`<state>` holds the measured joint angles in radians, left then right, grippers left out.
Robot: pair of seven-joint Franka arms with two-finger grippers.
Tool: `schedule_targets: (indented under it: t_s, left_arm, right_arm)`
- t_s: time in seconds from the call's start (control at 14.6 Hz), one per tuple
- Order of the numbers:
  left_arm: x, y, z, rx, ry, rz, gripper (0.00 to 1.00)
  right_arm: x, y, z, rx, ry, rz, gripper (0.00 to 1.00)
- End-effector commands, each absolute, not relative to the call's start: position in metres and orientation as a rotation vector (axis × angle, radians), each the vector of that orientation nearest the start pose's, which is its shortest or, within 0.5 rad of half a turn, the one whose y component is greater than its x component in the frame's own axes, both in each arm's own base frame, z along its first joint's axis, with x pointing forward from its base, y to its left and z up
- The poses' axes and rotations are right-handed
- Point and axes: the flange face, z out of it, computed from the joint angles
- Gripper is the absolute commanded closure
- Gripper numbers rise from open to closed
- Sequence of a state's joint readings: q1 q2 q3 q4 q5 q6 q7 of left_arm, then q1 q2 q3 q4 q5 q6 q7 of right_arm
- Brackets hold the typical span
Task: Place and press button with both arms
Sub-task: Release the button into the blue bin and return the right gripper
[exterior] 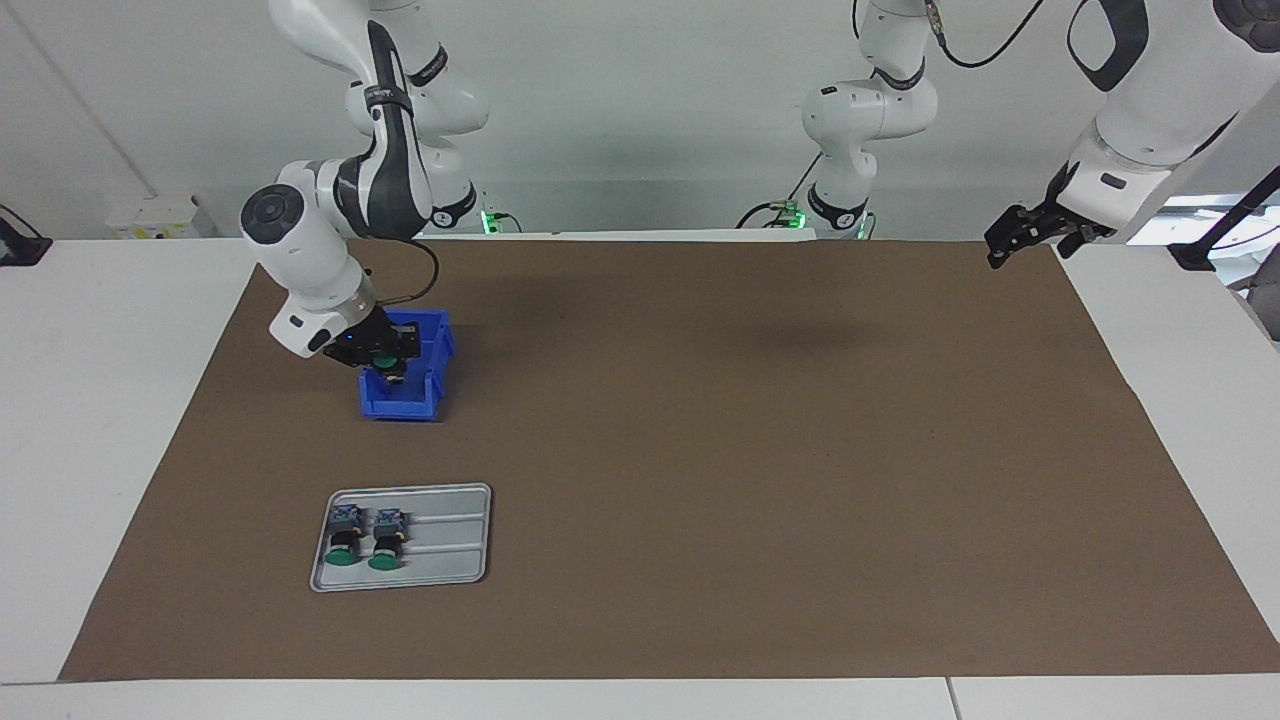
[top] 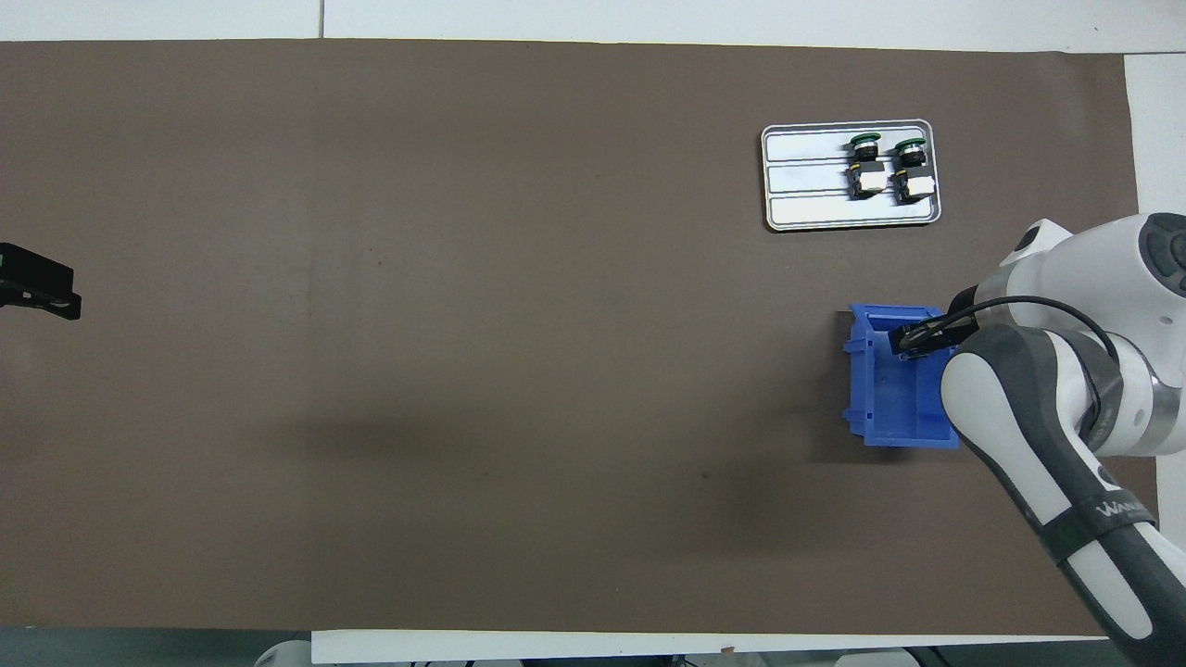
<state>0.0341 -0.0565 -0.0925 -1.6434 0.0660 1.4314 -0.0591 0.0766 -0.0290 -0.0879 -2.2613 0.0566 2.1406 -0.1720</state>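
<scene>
While gripped, button (exterior: 383, 359) fills right end effector (exterior: 390, 367)

Blue bin (exterior: 403, 400) on brown mat (exterior: 700, 450), grey ridged tray (exterior: 455, 540) farther from the robots, white table (exterior: 90, 400)

Both arms (exterior: 320, 235) are glossy white with dark grey joint bands, black cables and black hands (exterior: 1020, 235).

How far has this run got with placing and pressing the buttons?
Two buttons already lie on the metal tray. The right claw is over the blue bin, apparently gripping a third button. The left claw waits at its own end of the table. Placing this one and any pressing remain.
</scene>
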Motion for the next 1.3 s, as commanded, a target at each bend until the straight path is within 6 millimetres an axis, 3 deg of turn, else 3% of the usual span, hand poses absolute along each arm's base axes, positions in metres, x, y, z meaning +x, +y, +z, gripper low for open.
schedule_targets:
  t_s: [0.0, 0.21, 0.55, 0.89, 1.1, 1.23]
  left_arm:
    - [0.515, -0.02, 0.614, -3.035, -0.006, 0.21, 0.0]
    - [0.515, -0.02, 0.615, -3.036, -0.006, 0.207, 0.0]
    - [0.515, -0.02, 0.615, -3.036, -0.006, 0.207, 0.0]
    - [0.515, -0.02, 0.614, -3.035, -0.006, 0.21, 0.0]
    - [0.515, -0.02, 0.614, -3.035, -0.006, 0.21, 0.0]
    - [0.515, -0.02, 0.615, -3.036, -0.004, 0.207, 0.0]
  right_arm:
    - [0.502, -0.001, 0.373, -3.073, -0.17, 0.106, 0.0]
    - [0.516, 0.0, 0.405, -3.073, -0.177, 0.078, 0.0]
    - [0.537, -0.007, 0.512, -3.067, -0.18, 0.09, 0.0]
    - [0.53, -0.054, 0.611, -3.103, -0.081, 0.065, 0.0]
    - [0.534, -0.06, 0.643, -3.129, -0.068, 0.051, 0.0]
    - [0.544, -0.06, 0.648, -3.137, -0.046, 0.043, 0.0]
